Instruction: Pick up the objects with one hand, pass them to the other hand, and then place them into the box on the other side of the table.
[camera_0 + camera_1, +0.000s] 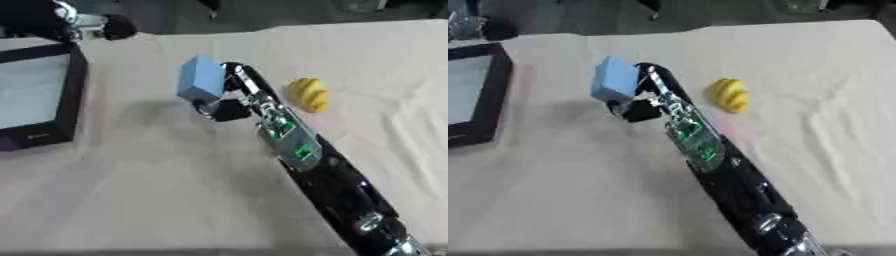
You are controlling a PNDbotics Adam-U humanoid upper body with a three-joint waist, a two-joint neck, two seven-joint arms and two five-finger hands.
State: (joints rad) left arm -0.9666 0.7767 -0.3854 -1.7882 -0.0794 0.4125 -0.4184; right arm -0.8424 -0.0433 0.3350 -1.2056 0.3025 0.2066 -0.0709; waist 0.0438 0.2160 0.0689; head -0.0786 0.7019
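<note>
Right hand [229, 95] reached in on a long black arm from the lower right corner, its fingers curled round a light blue block [202, 78] and pinching it between fingers above and thumb below. That block was held clear of the bench [131, 190], tilted, with a soft shadow lying on the cloth to its left. Green lights showed along the silvery forearm [289, 137] just behind the hand. A yellow ribbed object [308, 94] lay on the cloth near the arm, on its right side and apart from it; its exact kind could not be made out beyond the colour and the rounded, ridged shape. At the left edge sat a black-rimmed box [74, 80] with a pale inside, well apart from the held block. Above the box, in the upper left corner of the left eye view, the left hand [94, 26] showed only as a dark and silver shape at the far edge of the bench, and whether its fingers were spread or curled could not be told. The bench was covered with a cream cloth, creased on the right side.
</note>
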